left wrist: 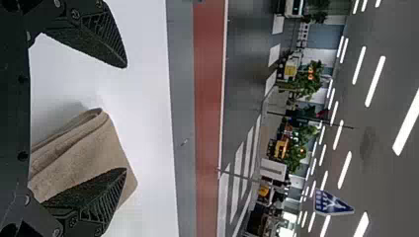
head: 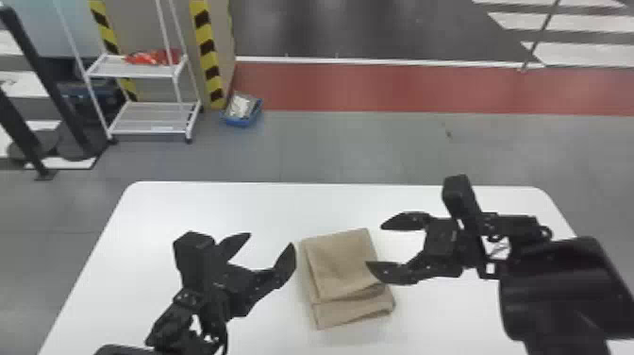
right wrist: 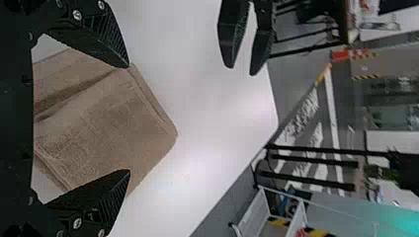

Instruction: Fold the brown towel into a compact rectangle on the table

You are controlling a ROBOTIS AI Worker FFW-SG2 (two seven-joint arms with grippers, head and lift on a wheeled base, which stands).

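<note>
Most of the folding looks done: the brown towel (head: 337,264) lies layered on the desk (head: 198,203), nearly rectangular. The top flap stops short at six o'clock, so squaring probably remains. The left pincer (head: 271,239), at its ten o'clock, and right pincer (head: 374,245), at one, are spread, empty.

Brown towel (head: 342,269) of soft, matt, slightly rough cloth; smooth white table (head: 165,212) with a faint sheen; matt black fingers (left wrist: 94,37) with ridged, rough-looking inner faces.
</note>
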